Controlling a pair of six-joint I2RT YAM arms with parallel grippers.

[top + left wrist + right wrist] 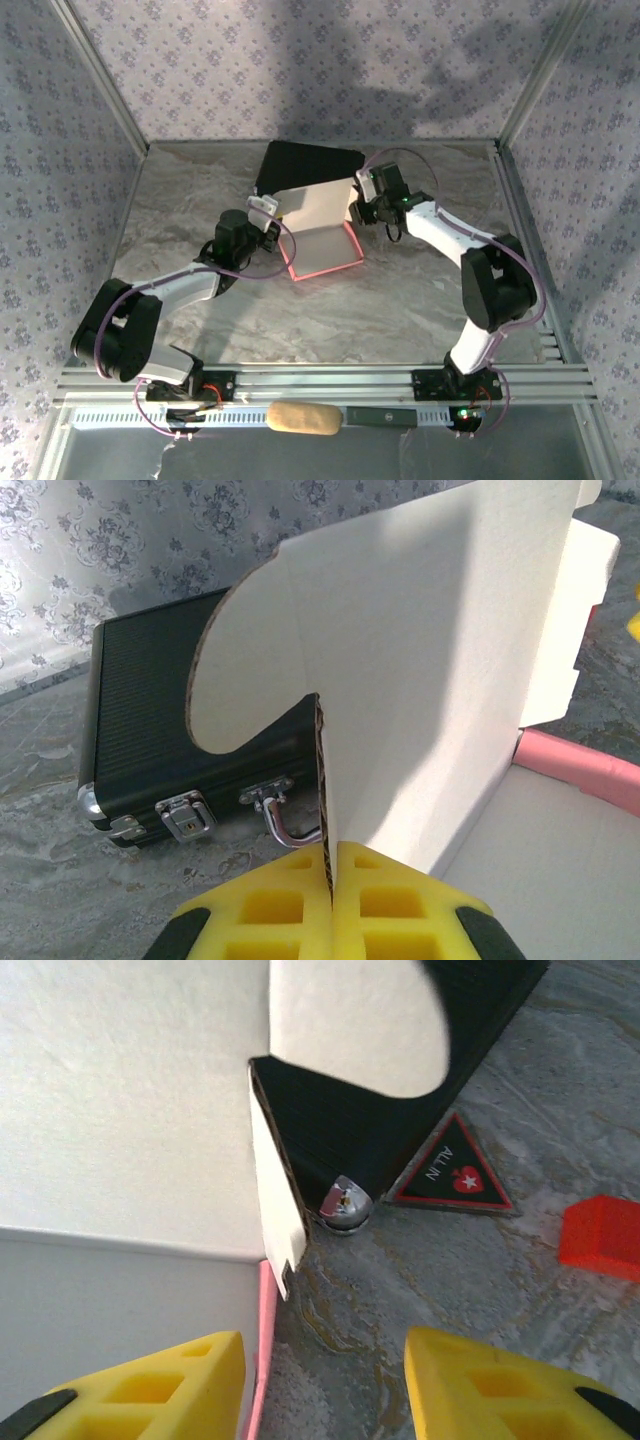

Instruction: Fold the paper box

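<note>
Left gripper tight on upright flap of paper box; right gripper half open, empty, at its right edge.

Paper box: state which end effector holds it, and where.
Left end effector pinches the paper box by the edge of its upright flap; right end effector open, empty.

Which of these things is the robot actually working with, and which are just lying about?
In the job: paper box; left gripper, shut on its flap; right gripper, open at its side.
Lying about: black case; red block; triangular "ALL IN" token.
</note>
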